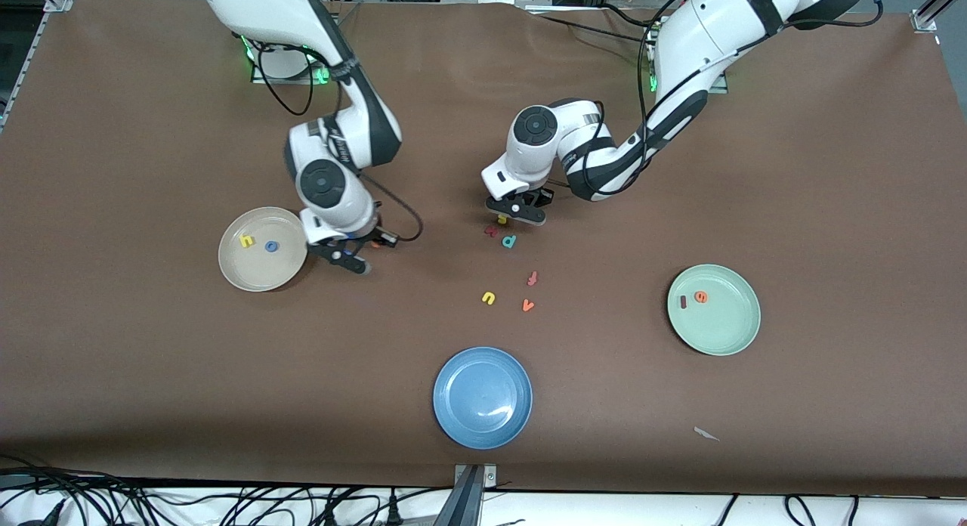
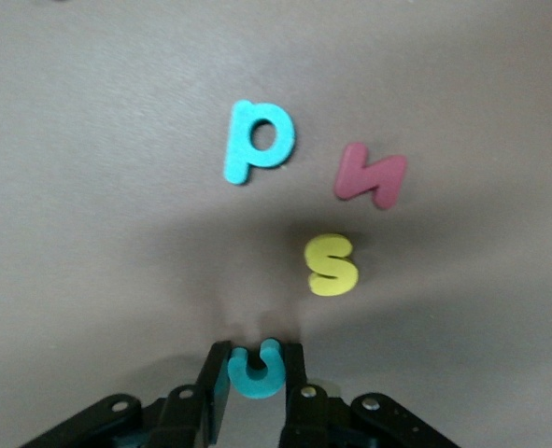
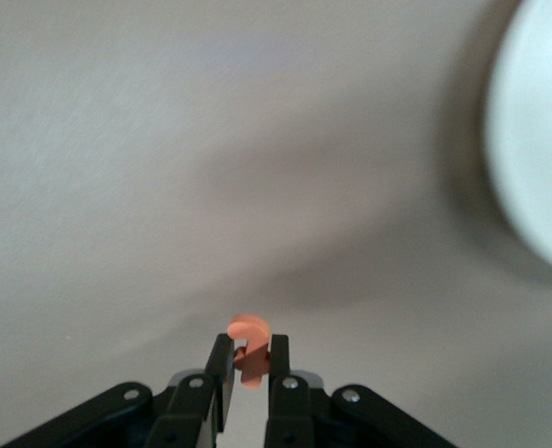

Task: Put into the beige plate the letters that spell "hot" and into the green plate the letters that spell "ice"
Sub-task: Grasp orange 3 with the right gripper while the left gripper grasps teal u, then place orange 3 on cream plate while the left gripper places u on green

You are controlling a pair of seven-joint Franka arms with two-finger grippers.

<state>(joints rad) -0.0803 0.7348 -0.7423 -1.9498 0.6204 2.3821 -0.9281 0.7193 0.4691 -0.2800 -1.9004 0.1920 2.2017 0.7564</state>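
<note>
Left gripper [image 2: 257,373] fingers clamped low; right gripper [image 3: 247,369] clamped higher up.

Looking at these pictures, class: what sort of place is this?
Probably a robotics lab: two white arms bolted at a brown-covered table, loose cables along its edge, and foam letters being sorted into a beige plate and a green plate.

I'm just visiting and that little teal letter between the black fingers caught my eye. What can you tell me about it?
The teal c is a tiny, thick letter that looks like soft foam, matte and evenly coloured. It sits between the left gripper's two black fingers, which press its sides, with its open end pointing away from the gripper. Brown table lies under it; whether it rests on that or is just lifted is unclear. A yellow s lies close by, not touching it.
</note>
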